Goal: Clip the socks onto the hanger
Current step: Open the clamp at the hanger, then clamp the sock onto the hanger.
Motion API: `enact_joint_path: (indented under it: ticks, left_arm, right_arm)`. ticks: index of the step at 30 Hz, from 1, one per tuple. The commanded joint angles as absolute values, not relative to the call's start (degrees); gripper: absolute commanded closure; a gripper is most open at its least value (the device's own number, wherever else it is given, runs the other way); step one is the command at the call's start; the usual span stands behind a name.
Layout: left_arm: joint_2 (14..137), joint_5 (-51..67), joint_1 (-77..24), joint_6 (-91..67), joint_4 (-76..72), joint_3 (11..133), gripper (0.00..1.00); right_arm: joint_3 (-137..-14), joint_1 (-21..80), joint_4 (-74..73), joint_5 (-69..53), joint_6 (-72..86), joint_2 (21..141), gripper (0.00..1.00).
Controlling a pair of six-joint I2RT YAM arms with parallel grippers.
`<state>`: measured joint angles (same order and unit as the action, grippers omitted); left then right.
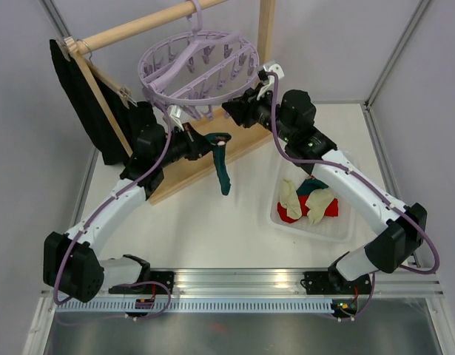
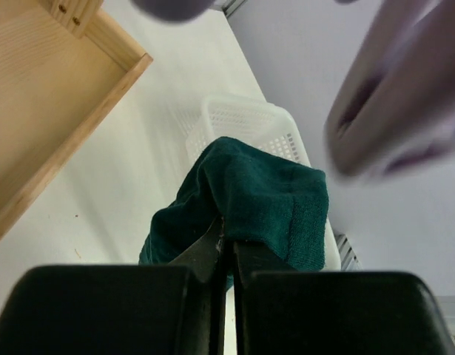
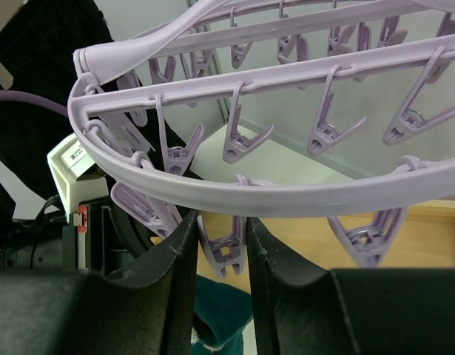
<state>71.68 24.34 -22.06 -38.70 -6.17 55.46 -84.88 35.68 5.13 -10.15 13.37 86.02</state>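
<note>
The lavender hanger (image 1: 201, 66) hangs by its hook from the wooden rod. My left gripper (image 1: 212, 140) is shut on a dark teal sock (image 1: 223, 174), which dangles below the hanger's near rim. In the left wrist view the sock (image 2: 264, 192) bunches over the closed gripper (image 2: 227, 237). My right gripper (image 1: 231, 109) reaches in from the right. In its wrist view, the right gripper (image 3: 221, 218) is closed on one clip (image 3: 226, 244) under the outer ring (image 3: 301, 198), pressing both sides of it. The teal sock (image 3: 216, 310) shows just below that clip. More socks (image 1: 308, 200), cream, red and teal, lie in the basket.
A white mesh basket (image 1: 338, 228) sits at the right of the table. The wooden rack (image 1: 205, 166) has its base board under the hanger. A long black cloth (image 1: 83, 103) hangs at the rack's left end. Many other clips (image 3: 327, 133) dangle around the right gripper.
</note>
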Motion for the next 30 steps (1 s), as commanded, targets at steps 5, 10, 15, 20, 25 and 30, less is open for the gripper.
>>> enact_joint_path:
  ticks: [5,10,15,20,25,30]
  left_arm:
    - [74.1,24.1,-22.0,-42.8,-10.9,60.2,0.98]
    - [75.9,24.4,-22.0,-43.7,-10.6,62.8,0.98]
    - [76.8,25.0,-22.1,-44.5,-11.2,63.9,0.98]
    - [77.2,25.8,-21.9,-45.3,-11.2,65.0,0.98]
    - [77.4,27.0,-21.8,-46.2,-11.2,66.4,0.98]
    - [77.9,28.3,-21.5,-47.1,-11.8,67.1,0.98]
  right_arm:
    - [-86.3,37.1,5.5,-11.6,13.7,84.9,0.99]
    - [-86.2,37.3,5.6,-12.0,12.7,84.6,1.0]
    - [-86.0,37.4,5.4,-12.0,11.6,84.3,1.0]
    - [-85.8,37.6,5.4,-12.3,10.3,83.8,1.0]
    - [-85.4,37.6,5.2,-12.1,9.0,83.5,1.0]
    - [-85.3,37.6,5.3,-12.1,7.6,83.1,1.0]
